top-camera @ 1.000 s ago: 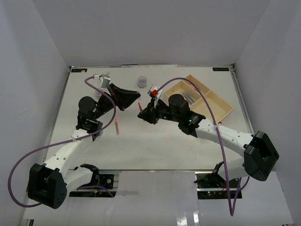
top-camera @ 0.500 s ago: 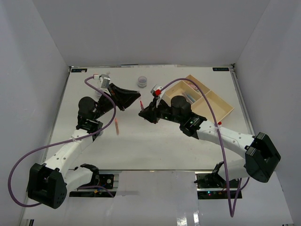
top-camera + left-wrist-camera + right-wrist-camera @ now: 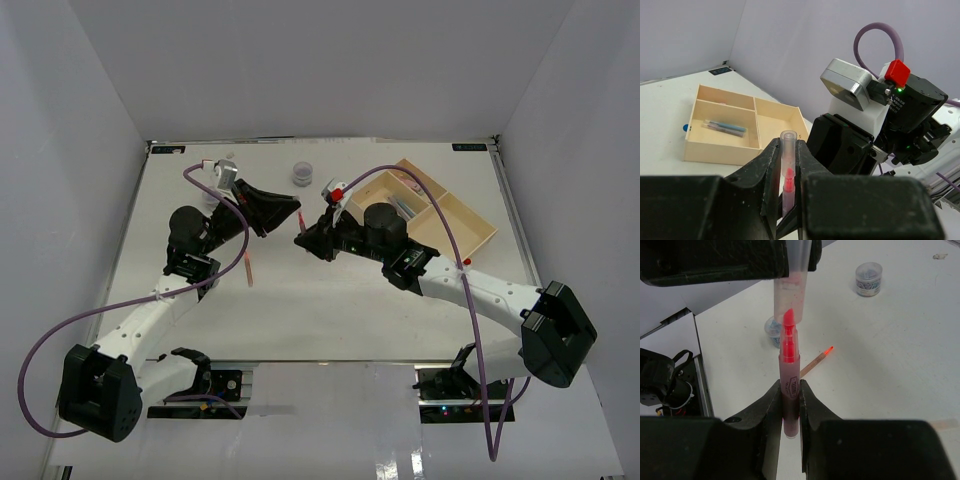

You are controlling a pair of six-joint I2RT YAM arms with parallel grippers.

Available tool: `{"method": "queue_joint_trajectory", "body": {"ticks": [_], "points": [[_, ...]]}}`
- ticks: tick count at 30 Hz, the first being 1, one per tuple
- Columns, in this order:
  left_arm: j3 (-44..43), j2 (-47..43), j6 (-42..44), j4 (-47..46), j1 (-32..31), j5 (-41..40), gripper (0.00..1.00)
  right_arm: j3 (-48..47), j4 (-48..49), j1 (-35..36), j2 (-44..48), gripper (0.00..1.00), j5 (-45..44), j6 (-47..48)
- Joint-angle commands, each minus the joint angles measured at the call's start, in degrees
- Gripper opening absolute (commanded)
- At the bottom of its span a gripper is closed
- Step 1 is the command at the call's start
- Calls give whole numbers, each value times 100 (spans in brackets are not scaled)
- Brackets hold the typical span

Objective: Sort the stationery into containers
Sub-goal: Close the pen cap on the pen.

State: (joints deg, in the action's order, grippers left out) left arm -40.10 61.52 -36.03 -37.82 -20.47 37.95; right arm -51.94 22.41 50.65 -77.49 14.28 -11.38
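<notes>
Your left end effector [image 3: 788, 151] is clamped tight on a clear cap [image 3: 788, 137]. Right end effector [image 3: 789, 391] pinches the red marker [image 3: 789, 365], tip just inside that cap, at mid-frame in the top view. Tray [image 3: 480, 243] sits to their right. A pink pen [image 3: 248, 270] lies on the worktop [image 3: 330, 310], left of centre.

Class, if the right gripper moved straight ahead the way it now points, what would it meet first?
The clear plastic cap clamped in the left gripper: the red tip of the pink marker held by the right gripper sits in its mouth.
</notes>
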Motion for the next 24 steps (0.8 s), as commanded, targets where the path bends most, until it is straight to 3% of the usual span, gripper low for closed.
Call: {"method": "queue_joint_trajectory", "body": {"ticks": [1, 24], "points": [[54, 1, 53, -155, -27, 19, 0, -88, 386, 15, 173, 8, -84, 13], [169, 97, -62, -445, -98, 107, 0, -343, 518, -3, 182, 8, -172, 48]]}}
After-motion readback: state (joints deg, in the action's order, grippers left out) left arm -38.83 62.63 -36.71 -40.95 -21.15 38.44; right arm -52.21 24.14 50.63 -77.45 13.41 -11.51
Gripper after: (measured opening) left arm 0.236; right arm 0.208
